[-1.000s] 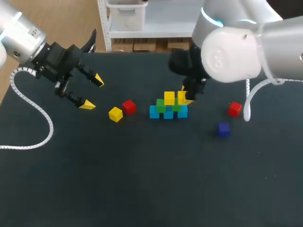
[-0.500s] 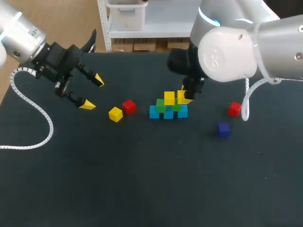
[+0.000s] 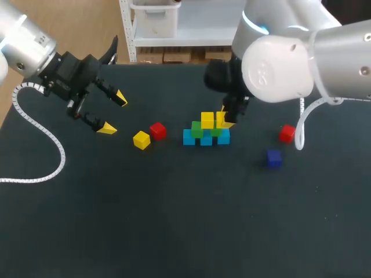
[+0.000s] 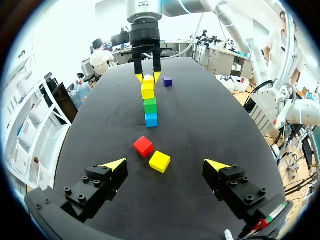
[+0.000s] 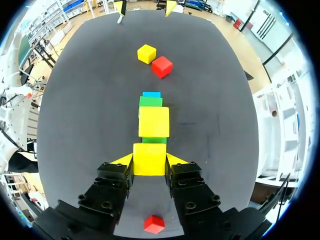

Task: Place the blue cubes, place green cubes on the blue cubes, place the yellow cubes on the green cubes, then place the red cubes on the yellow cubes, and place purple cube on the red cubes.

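**Stacking, yellow tier: the scene read outward from the right wrist.**

- **Nearest.** Under the wrist a spare red cube (image 5: 153, 224) lies on the tabletop (image 5: 90, 125). The purple cube (image 3: 274, 158) is near it. Both belong to later tiers.
- **The working claw.** The right claw (image 5: 149, 159) is drawn in on the held yellow cube (image 5: 149, 158), one finger against each side face. The cube sits at the near end of the stack, level with the placed yellow cube (image 5: 153, 121) and just beside it. Whether its underside already bears on the green tier cannot be told.
- **The stack beyond.** Past the two yellow cubes come the green cubes (image 5: 150, 101) and then the blue cubes (image 5: 151, 94) of the base row.
- **Farther out.** A loose red cube (image 5: 161, 66) and a loose yellow cube (image 5: 146, 53) lie close together on the tabletop.
- **Farthest.** The left claw (image 3: 113, 113) is spread wide and grips nothing, well apart from the stack.

**Step in hand (judged):** seating this yellow cube on the green tier.

**To do it well:**
- Keep the cube's faces square with its neighbour.
- Lower it vertically until the green tier carries it.
- Part the fingers only enough to free the side faces.
- Withdraw straight upward.

**Chief hazard:** a sideways drag on release could shove the placed yellow cube or leave the new one overhanging the end of the row.
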`<action>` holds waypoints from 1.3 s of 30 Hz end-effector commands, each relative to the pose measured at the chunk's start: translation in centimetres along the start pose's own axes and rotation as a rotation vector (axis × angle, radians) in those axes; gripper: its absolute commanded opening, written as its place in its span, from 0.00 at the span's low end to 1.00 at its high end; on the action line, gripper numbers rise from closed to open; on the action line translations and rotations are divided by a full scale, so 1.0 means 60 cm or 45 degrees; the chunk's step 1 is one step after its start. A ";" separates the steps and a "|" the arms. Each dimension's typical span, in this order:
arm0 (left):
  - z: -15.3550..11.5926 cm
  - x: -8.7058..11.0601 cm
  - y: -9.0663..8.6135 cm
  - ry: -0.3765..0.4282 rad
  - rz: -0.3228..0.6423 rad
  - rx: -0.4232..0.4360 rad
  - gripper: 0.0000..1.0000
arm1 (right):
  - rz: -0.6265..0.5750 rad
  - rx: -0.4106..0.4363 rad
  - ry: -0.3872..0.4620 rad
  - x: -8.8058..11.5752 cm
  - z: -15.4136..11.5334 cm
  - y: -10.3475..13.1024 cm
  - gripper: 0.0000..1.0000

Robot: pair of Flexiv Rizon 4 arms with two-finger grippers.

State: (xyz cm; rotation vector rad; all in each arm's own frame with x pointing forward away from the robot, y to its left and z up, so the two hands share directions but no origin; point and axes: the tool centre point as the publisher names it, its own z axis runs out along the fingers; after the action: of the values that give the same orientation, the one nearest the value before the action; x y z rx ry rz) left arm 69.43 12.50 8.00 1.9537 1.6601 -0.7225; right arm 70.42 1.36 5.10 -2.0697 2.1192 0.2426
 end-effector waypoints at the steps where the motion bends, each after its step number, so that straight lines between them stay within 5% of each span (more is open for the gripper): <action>1: 0.000 0.001 0.002 0.000 0.001 0.002 1.00 | -0.002 -0.001 0.002 -0.004 0.003 -0.002 0.00; 39: 0.000 0.001 0.002 0.000 0.001 0.002 1.00 | -0.004 -0.011 0.006 -0.007 0.010 -0.007 0.24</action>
State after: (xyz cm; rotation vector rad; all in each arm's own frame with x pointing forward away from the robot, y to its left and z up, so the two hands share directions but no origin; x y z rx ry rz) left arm 69.43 12.50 8.00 1.9537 1.6601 -0.7225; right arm 70.70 1.82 4.65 -2.0781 2.1208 0.2423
